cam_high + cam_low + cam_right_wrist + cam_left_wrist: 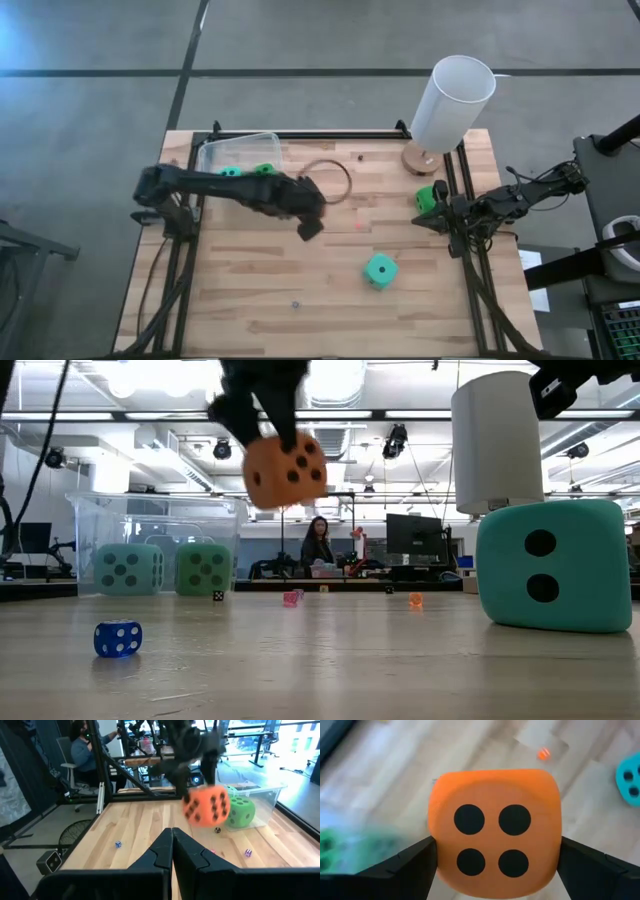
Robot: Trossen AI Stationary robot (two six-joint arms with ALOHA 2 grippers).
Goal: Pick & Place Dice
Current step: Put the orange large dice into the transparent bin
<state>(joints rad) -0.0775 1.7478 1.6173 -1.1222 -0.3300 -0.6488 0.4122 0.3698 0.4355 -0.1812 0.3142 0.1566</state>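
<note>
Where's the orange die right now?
The orange die is held off the table in the left hand, mid-table beside the clear tub.

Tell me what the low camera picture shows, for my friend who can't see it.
The left gripper holds an orange die in the air above the wooden table. A big teal die sits close on the right. A teal die and a green die sit in a clear tub on the left.
</note>
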